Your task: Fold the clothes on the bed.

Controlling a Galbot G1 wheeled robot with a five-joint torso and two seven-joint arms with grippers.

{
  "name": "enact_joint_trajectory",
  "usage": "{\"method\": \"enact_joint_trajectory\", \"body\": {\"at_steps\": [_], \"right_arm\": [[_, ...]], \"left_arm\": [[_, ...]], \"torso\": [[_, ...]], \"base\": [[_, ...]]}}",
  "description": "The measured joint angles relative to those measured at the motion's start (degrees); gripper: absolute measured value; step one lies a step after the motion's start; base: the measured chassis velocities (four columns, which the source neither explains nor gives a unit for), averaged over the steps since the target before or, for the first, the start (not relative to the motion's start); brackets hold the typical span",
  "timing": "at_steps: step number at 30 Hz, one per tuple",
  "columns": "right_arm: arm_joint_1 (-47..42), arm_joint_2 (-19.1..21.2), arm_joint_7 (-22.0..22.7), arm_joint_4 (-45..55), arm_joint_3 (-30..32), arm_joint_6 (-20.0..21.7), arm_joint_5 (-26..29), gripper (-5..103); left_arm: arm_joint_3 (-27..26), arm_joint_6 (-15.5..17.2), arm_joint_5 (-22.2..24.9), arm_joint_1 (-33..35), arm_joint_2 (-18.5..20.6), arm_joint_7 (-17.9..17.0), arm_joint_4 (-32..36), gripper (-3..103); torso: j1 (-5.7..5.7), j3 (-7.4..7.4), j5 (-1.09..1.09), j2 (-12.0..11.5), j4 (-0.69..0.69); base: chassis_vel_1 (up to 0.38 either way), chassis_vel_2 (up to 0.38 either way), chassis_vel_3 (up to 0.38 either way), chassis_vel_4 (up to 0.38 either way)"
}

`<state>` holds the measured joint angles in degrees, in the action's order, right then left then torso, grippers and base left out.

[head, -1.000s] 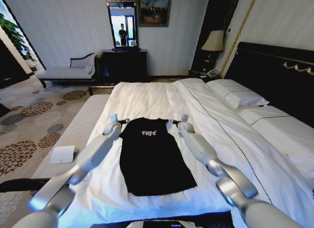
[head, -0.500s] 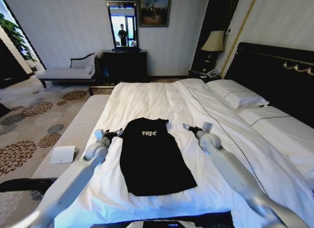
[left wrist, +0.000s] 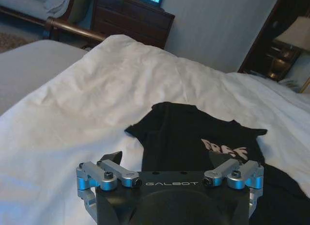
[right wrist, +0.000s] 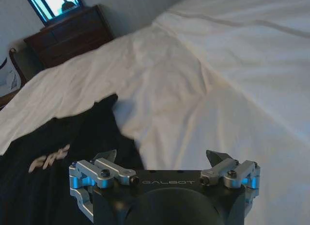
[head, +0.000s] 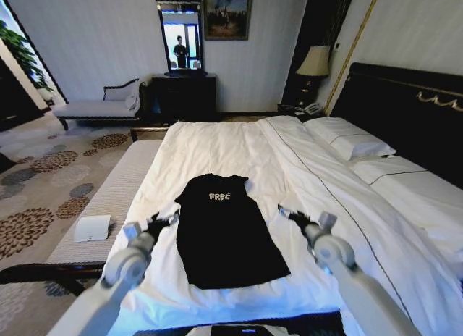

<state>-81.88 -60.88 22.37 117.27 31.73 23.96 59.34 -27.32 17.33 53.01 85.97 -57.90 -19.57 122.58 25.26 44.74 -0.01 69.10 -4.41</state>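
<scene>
The black T-shirt (head: 223,231) lies flat on the white duvet of the bed (head: 217,144), near the foot end, with its white lettering toward the dresser side and its hem nearest the robot. The left gripper (head: 160,221) hangs just beside the shirt's left edge, above the duvet, fingers spread wide and holding nothing. The right gripper (head: 292,215) hangs over bare duvet a little off the shirt's right edge, likewise wide open and empty. In both wrist views the fingertips stand apart with only fabric beyond them
</scene>
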Motion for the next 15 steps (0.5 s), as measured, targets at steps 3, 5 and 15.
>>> {"method": "enact_joint_trajectory", "body": {"at_steps": [3, 5, 15], "right_arm": [[-2.5, -2.6, -0.2, 1.2, 1.3, 0.3, 0.2, 100], [-4.1, -5.2, -0.3, 1.9, 2.8, 0.6, 0.8, 100], [-14.6, -14.0, -1.1, 6.0, 7.1, 2.8, 4.6, 100]], "left_arm": [[-0.9, -0.2, -0.7, 2.5, -1.6, 0.6, 1.9, 100], [-1.5, -0.3, -1.6, 4.6, -3.0, 1.2, 3.1, 100], [-3.0, -3.7, -8.0, 16.2, -5.4, 5.2, 5.9, 100]], "torso": [[0.01, 0.01, 0.01, 0.0, -0.01], [0.02, 0.01, 0.0, 0.0, 0.0], [0.01, 0.01, 0.01, 0.0, 0.0]], "base": [[0.0, 0.0, 0.0, 0.0], [0.0, 0.0, 0.0, 0.0], [0.0, 0.0, 0.0, 0.0]]}}
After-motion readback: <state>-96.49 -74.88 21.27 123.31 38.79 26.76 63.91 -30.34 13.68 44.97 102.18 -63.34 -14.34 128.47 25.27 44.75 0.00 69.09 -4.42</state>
